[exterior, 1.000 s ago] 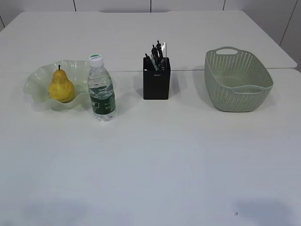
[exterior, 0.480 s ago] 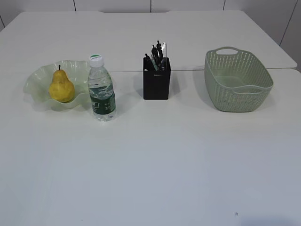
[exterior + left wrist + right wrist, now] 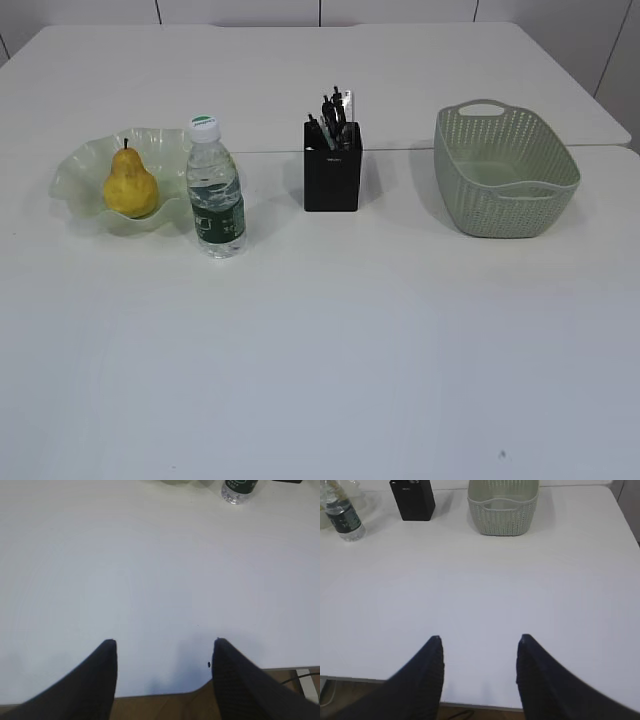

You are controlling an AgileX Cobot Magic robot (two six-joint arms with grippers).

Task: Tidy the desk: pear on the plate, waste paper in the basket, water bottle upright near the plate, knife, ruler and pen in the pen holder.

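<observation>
On the white desk (image 3: 330, 340) the yellow pear (image 3: 130, 184) rests in the ruffled green plate (image 3: 75, 172). Just right of the plate the water bottle (image 3: 215, 188) (image 3: 342, 514) (image 3: 239, 490) stands upright. The black pen holder (image 3: 332, 179) (image 3: 412, 500) holds dark pens and a clear ruler (image 3: 346, 102); I cannot pick out the knife among them. The sage-green basket (image 3: 505, 170) (image 3: 503, 507) stands at the right; no waste paper shows in it. Both arms are out of the exterior view. My left gripper (image 3: 164, 642) and right gripper (image 3: 479, 639) hang open and empty over the desk's near edge.
A second white table (image 3: 300, 70) adjoins the desk at the back. The desk's front edge (image 3: 480, 706) lies right under both grippers, with the floor below it.
The faint shadows at the near edge of the desk in the exterior view have faded away. The objects have not moved.
</observation>
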